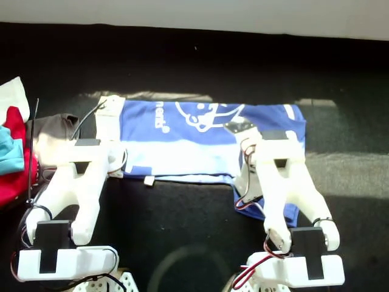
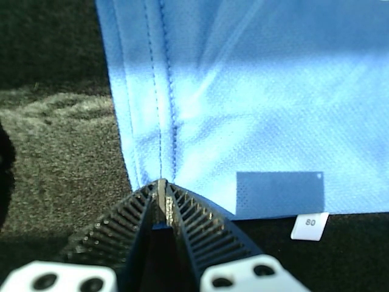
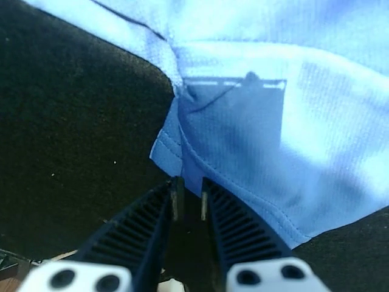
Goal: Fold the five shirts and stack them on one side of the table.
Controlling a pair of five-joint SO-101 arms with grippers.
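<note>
Left gripper (image 2: 162,187) clamps a hem corner of the blue shirt (image 2: 255,91), right gripper (image 3: 188,188) jaws barely parted at its edge; light, limp cloth, probably best gripped at corners.

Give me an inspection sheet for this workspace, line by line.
Surface: black cloth, sunlit in patches.
Job's things: blue shirt spread mid-table; pile of shirts at the table edge beside the left arm.
Clutter: nothing seen.
Grippers: left gripper shut on the blue shirt's hem; right gripper at the shirt's lower edge.
Cables: red and black wires loose beside the right arm.
Surroundings: pale wall behind the table.
</note>
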